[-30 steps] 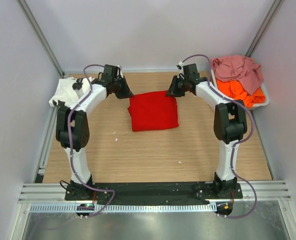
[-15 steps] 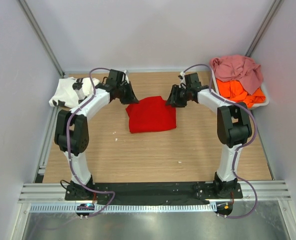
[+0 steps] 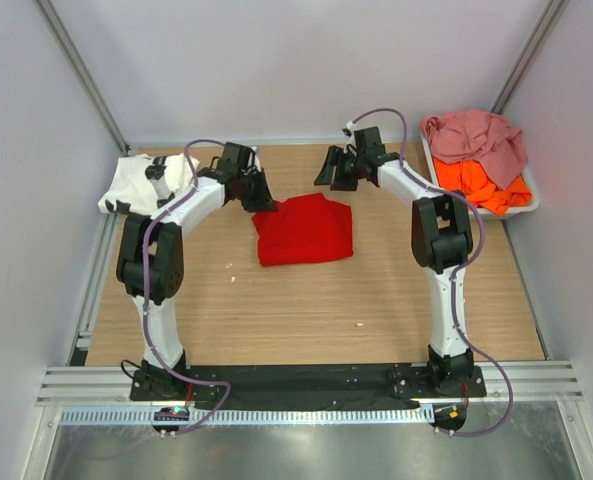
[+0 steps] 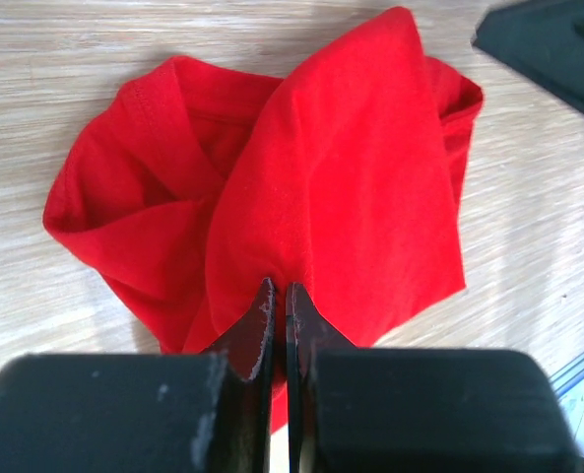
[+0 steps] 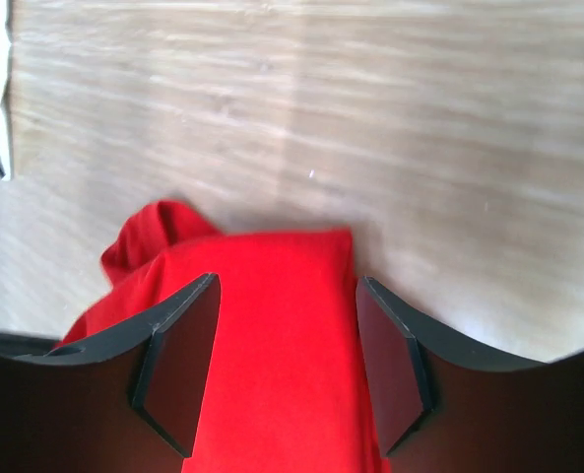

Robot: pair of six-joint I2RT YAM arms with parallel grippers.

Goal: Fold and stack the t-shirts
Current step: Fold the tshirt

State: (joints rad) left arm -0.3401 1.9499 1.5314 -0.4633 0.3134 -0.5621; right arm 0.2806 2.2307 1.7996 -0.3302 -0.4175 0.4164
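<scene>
Lying loosely folded at the far middle of the table (image 3: 306,300), the red t-shirt (image 3: 304,230) is seen as a rough square with its far left corner rumpled. That corner is met by the left gripper (image 3: 264,200), and its jaws are pressed tight together. From the left wrist view, the cloth is drawn up in a soft ridge that ends right at the fingertips, so a pinch of red fabric is taken to be held there. To the side of that ridge, an open fold with a stitched hem is shown lying flat on the wood.

Over on the other side, the right gripper (image 3: 328,172) is held clear of the shirt, just beyond its far right corner. Its jaws are spread wide and nothing is gripped between them. In the right wrist view, the red cloth's edge is framed below the two open fingers, with bare wood beyond it.

The white t-shirt (image 3: 136,185) with black print is bunched at the far left corner of the table, well apart from the red one. At the far right, the pink t-shirt (image 3: 476,135) is heaped on top of the orange t-shirt (image 3: 486,185), and both are piled in the pale tray (image 3: 529,205) at the table's edge. Neither of those is touched by an arm.
</scene>
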